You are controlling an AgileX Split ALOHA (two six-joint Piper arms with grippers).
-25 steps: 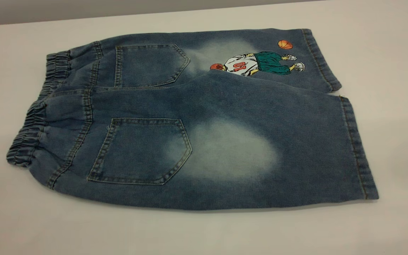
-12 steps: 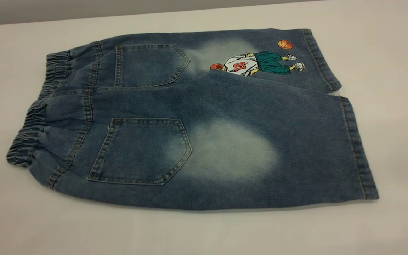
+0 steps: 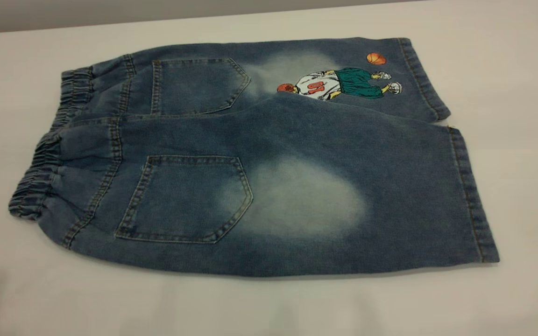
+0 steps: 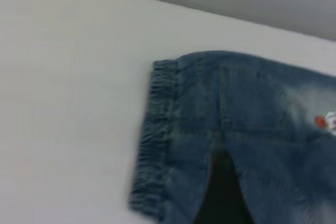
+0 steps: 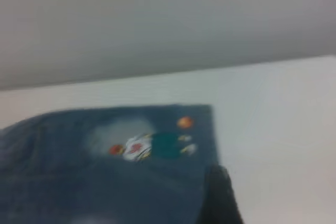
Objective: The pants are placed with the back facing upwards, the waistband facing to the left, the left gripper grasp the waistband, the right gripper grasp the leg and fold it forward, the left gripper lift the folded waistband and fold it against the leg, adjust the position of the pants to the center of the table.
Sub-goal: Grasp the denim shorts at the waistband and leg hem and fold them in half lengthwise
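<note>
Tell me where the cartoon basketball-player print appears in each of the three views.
Exterior view: cartoon basketball-player print on the far leg, upper right, near its hem.
Left wrist view: only its edge shows at the picture's border.
Right wrist view: it sits mid-picture, blurred.
Shared landmark: the player's red-orange head.

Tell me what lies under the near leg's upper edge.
The leg overlaps the printed leg, covering the cartoon player's lower edge. Beneath both lies the table; anything else underneath is hidden.
</note>
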